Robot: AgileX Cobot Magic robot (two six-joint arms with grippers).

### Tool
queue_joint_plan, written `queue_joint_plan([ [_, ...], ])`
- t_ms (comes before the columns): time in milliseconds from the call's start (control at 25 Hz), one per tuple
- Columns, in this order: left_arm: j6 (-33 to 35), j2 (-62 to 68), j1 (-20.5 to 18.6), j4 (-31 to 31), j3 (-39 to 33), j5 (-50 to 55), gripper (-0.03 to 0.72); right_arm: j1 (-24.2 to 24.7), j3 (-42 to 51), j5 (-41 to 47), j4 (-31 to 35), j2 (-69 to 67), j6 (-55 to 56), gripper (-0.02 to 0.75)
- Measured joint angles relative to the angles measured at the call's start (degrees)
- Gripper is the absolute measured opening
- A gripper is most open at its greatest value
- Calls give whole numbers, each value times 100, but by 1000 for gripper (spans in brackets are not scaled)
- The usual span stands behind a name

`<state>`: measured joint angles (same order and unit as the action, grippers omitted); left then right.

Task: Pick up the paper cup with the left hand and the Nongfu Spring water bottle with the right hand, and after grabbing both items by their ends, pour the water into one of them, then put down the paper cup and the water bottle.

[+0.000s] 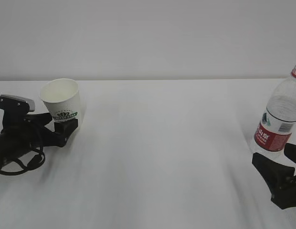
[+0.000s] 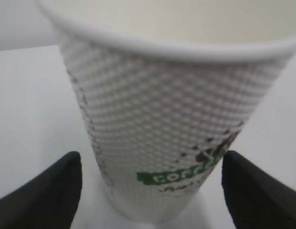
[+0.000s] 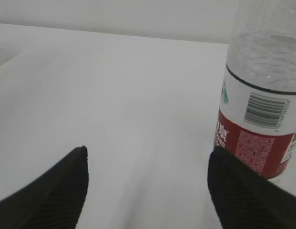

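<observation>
The white dimpled paper cup [image 1: 62, 99] with its green logo stands upright on the white table [image 1: 162, 152] at the left. It fills the left wrist view as the paper cup [image 2: 162, 119], its base between the black fingers [image 2: 47, 191]. My left gripper [image 1: 62, 125] is open, with a gap on each side of the cup. The Nongfu Spring water bottle [image 1: 280, 117] stands upright at the far right edge. My right gripper [image 1: 273, 156] is open just in front of it. In the right wrist view the bottle [image 3: 262, 109] stands behind the right finger [image 3: 243, 191], not between the jaws. The water cannot be made out.
A plain pale wall [image 1: 148, 38] rises behind the table's far edge. Bare white tabletop lies between the cup and the bottle. The bottle top and part of the right arm are cut off by the frame edge.
</observation>
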<state>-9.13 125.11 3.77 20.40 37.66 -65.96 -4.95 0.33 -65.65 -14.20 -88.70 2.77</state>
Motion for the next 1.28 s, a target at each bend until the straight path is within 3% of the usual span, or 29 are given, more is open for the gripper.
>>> queue_joint_plan([
  [600,0,393,273,-98,693,0,682,0,0,0,0,0,0,587],
  [880,-88,393,273,-148,704,0,574,0,0,0,0,0,0,587],
  [1280,-320,393,273,5,632,-49,564,0,0,0,0,0,0,587],
])
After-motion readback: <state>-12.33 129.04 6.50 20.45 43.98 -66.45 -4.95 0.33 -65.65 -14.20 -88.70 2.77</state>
